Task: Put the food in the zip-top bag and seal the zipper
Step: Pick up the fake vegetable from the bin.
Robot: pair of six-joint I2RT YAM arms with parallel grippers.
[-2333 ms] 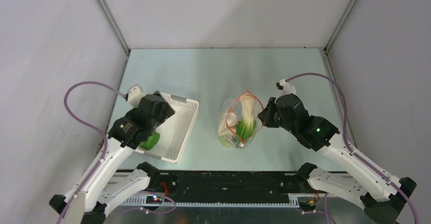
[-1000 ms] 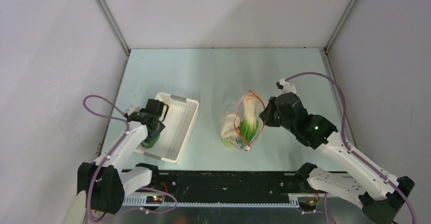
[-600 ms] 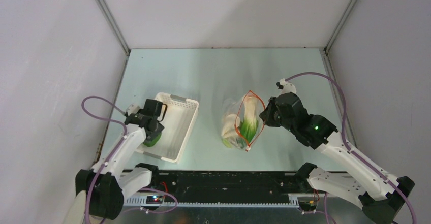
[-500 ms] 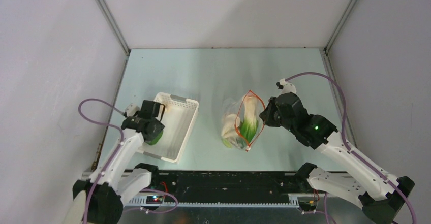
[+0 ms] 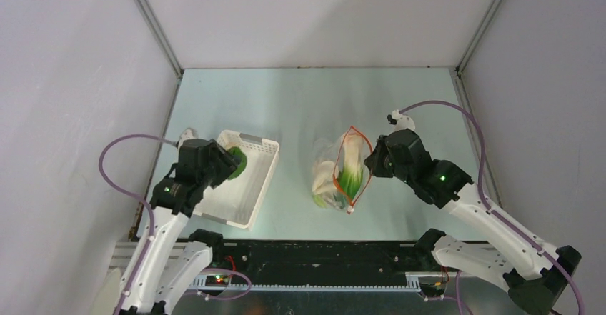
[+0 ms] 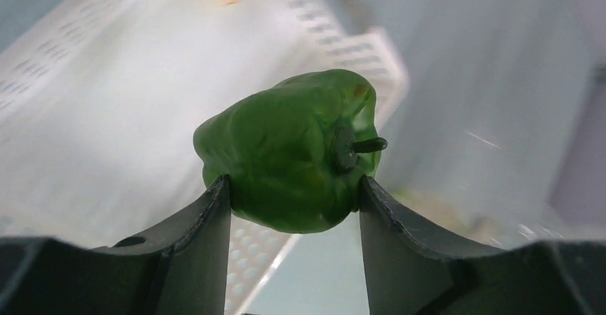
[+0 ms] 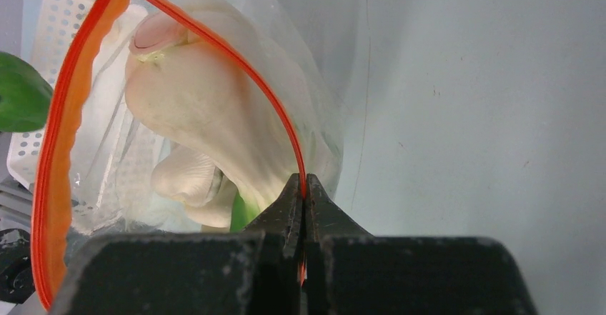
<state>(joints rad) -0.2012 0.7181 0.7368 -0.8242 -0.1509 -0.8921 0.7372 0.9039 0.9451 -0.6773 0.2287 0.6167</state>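
My left gripper (image 6: 294, 181) is shut on a green bell pepper (image 6: 286, 161), stem to the right, held above the white basket (image 6: 107, 79). From above, the pepper (image 5: 236, 163) hangs at the left gripper (image 5: 230, 165) over the basket's far part. The clear zip-top bag (image 5: 330, 179) stands mid-table with its mouth open. Inside are bok choy (image 5: 348, 171) and white mushrooms (image 5: 323, 177). My right gripper (image 7: 304, 183) is shut on the red-orange zipper (image 7: 236, 51) at the mouth's right side, and the bok choy stalk (image 7: 200, 108) fills the opening.
The white perforated basket (image 5: 251, 186) sits left of the bag, near the table's front edge. Grey walls enclose the table on three sides. Purple cables loop from both wrists. The pepper (image 7: 18, 93) shows at the right wrist view's left edge.
My left gripper closed on the green pepper low in the basket and has lifted it up and toward the basket's far right. The right gripper and bag have stayed put.
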